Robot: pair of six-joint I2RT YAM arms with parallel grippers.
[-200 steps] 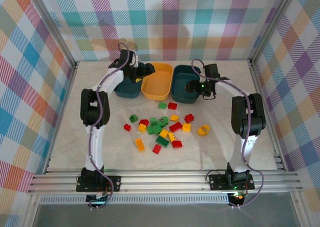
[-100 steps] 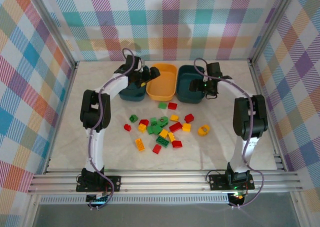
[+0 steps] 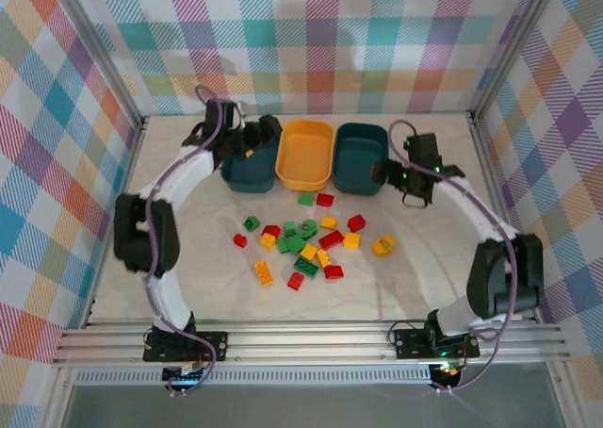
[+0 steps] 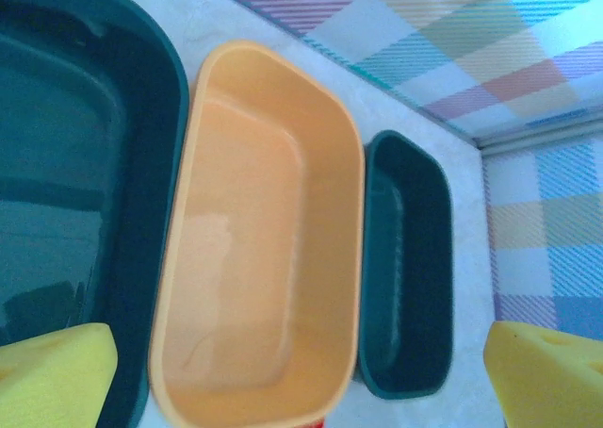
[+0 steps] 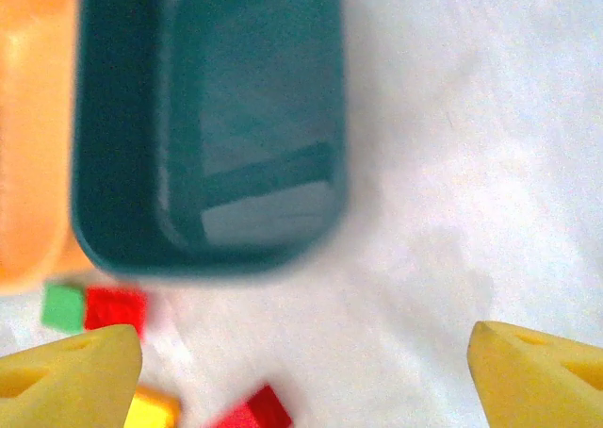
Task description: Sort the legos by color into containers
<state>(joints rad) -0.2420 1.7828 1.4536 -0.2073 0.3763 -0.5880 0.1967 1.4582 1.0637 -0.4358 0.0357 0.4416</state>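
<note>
Hovering w/ both jaws spread, empty: left gripper (image 3: 264, 134) over left teal tub (image 3: 247, 172), right gripper (image 3: 387, 175) beside right teal tub (image 3: 359, 156); legos (image 3: 306, 241) unsorted just in front, prob. for easy reach

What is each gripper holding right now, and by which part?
Nothing is held. The left gripper and the right gripper both stand open, with no lego between their fingers; the legos lie loose on the table.
</note>
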